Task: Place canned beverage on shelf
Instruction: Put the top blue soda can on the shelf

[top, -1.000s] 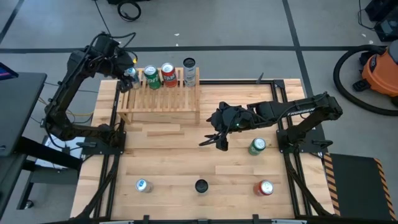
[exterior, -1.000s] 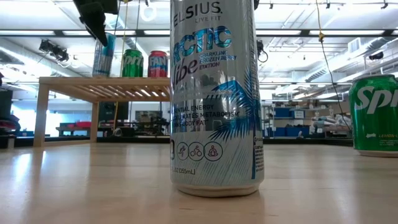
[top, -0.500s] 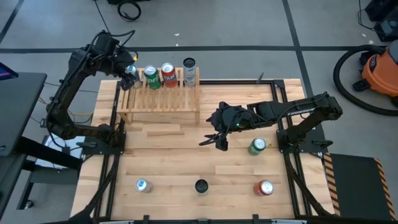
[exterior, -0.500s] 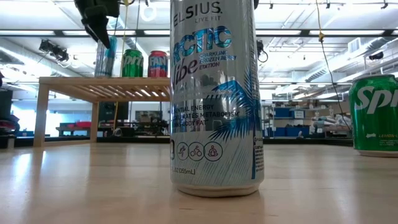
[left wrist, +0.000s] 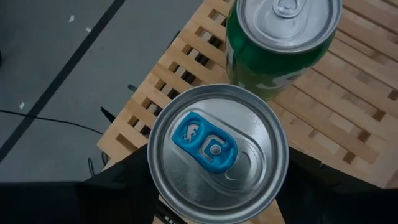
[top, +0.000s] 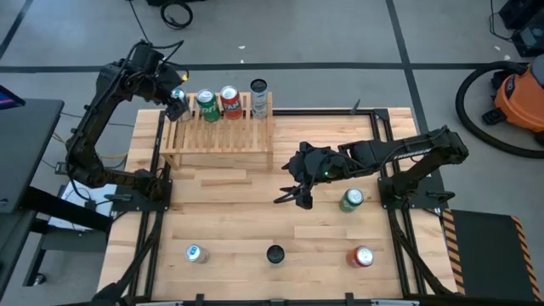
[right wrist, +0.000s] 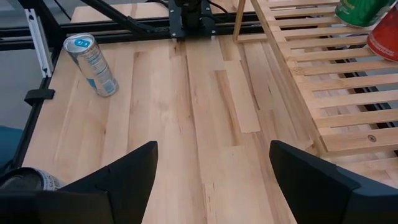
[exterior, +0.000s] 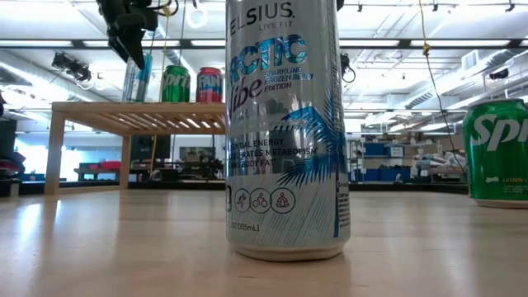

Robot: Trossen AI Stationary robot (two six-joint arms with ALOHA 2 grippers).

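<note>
A slim silver can with a blue pull tab (left wrist: 217, 149) sits at the left end of the shelf (top: 219, 136), a low light-wood slatted rack at about 11 o'clock on the worktop (top: 255, 212). The left gripper (top: 176, 100) is closed around this can; in the left wrist view its dark fingers flank the can's sides, and the slats lie directly beneath. In the low view the can looks slightly tilted, so whether its base rests fully on the slats cannot be told.

Just beside it, toward 3 o'clock, stands a green can (top: 206, 104), then a red can (top: 229, 101), then a dark-topped can (top: 258, 90) further along the rack.

The step in hand appears to be setting the held can down on the shelf. The next move likely calls for lowering it until it stands flat, then opening the fingers without nudging the green can close by.

The right gripper (top: 293, 194) waits near the worktop's centre, fingers spread wide and holding nothing. Still on the worktop are a green can (top: 352, 200) at 3 o'clock, a red can (top: 362, 257) at 5 o'clock, a tall pale-blue can (top: 275, 253) at 6 o'clock, and a silver can (top: 195, 252) at 7 o'clock.
</note>
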